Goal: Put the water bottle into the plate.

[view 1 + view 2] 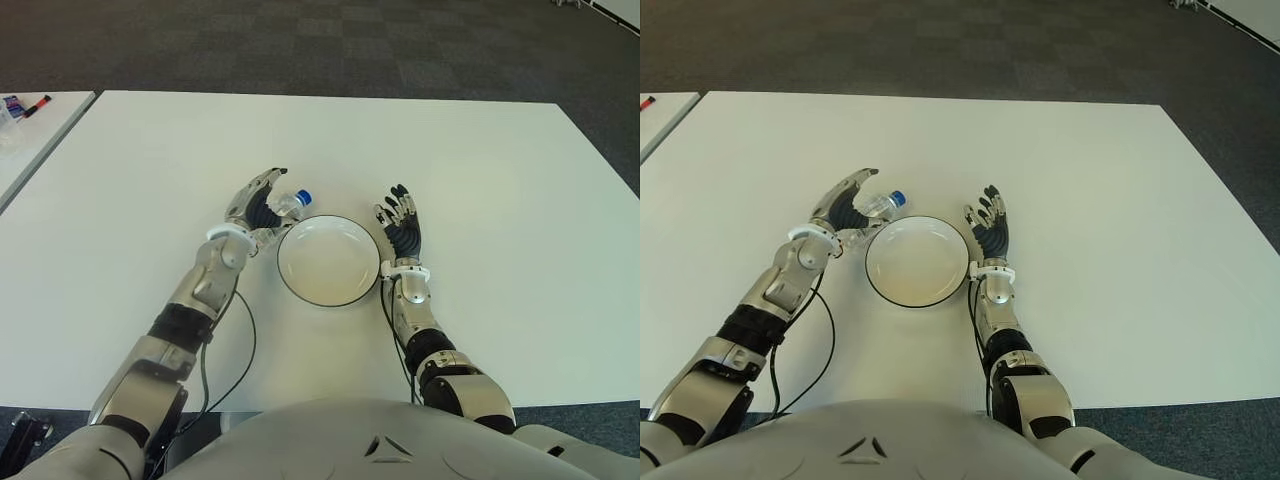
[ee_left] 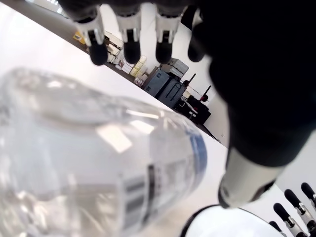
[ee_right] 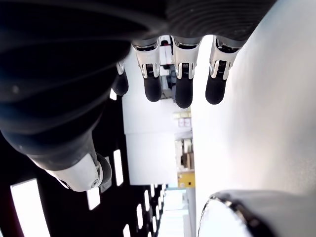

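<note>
White tabletop point(image 1: 480, 170) fills most of the head views, with dark carpet across the top of the frame. Just left of centre, the water bottle point(image 1: 287, 207) lies on its side, blue cap pointing toward the upper right, its body touching or just beside the upper-left rim of the plate point(image 1: 329, 260). It is not yet in the plate. The left hand point(image 1: 252, 207) is cupped around it from the left, fingers spread open beyond the clear body and the thumb near the plate side; in the left wrist view the fingertips point(image 2: 132, 52) stand clear of the plastic, so the hold looks loose rather than clamped, probably a grasp being formed or a push toward the plate. The right hand point(image 1: 402, 227) shows just right of the plate, fingers straight and relaxed, holding nothing, likely kept out of the way. Much of the bottle's lower body is hidden behind the left palm, and whether palm and bottle touch cannot be told. At the far upper left, a second table's edge with a marker point(image 1: 37, 105) is cut off.
</note>
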`<state>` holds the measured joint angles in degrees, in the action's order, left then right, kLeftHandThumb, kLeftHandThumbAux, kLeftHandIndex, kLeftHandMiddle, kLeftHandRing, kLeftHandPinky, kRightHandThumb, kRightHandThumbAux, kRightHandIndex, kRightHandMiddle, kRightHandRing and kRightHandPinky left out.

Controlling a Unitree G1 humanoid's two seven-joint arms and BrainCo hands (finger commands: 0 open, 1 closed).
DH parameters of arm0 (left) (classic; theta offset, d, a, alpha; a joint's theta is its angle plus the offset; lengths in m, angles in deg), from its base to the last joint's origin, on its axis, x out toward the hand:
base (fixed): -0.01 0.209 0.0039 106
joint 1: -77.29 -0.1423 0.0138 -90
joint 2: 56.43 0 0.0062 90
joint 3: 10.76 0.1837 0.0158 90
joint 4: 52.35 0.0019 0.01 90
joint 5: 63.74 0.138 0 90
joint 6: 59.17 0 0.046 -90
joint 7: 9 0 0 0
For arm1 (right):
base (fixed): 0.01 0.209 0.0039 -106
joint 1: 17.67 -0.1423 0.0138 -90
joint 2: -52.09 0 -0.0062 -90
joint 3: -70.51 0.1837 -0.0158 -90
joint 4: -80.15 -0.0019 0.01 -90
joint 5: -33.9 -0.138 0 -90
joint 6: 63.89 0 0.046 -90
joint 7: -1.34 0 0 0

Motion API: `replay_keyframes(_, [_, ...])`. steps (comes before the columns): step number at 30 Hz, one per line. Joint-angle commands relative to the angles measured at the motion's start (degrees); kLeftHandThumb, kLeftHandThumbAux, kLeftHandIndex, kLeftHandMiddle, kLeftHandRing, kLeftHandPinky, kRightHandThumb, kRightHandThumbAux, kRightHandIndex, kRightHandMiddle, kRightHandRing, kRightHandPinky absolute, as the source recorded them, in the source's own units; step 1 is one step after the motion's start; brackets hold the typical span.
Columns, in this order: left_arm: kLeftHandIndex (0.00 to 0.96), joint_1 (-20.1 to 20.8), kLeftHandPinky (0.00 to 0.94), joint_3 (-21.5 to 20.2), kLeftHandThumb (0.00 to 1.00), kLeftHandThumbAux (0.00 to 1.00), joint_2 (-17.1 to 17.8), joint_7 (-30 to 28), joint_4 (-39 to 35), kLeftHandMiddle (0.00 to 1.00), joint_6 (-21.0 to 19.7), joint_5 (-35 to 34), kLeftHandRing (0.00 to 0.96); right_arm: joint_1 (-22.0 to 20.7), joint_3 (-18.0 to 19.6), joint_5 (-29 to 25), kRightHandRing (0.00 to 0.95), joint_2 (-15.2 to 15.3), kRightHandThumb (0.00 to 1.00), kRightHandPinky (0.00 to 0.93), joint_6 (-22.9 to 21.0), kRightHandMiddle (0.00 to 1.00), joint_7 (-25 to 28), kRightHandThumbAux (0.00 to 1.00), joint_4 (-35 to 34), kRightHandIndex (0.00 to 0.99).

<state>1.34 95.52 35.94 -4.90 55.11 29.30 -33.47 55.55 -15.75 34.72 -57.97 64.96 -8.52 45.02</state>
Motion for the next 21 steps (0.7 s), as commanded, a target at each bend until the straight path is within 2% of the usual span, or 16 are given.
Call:
replay_keyframes(1, [0.0, -1.4, 0.0, -0.6, 0.0, 0.798, 0.1, -0.8, -1.5, 0.0, -1.0, -0.2, 0.0, 3.0, 0.2, -0.3, 0.127, -2.0, 0.035, 0.162, -2.6, 0.119, -0.2, 0.694, 3.0, 0.078])
replay_keyframes(21, [0.0, -1.9, 0.0, -0.5, 0.0, 0.791, 0.4, -0.2, -2.3, 0.0, -2.0, 0.7, 0.0, 3.0, 0.2, -1.0, 0.123, -2.0, 0.033, 0.16, -3.1, 0.114, 0.2, 0.701, 2.7, 0.073])
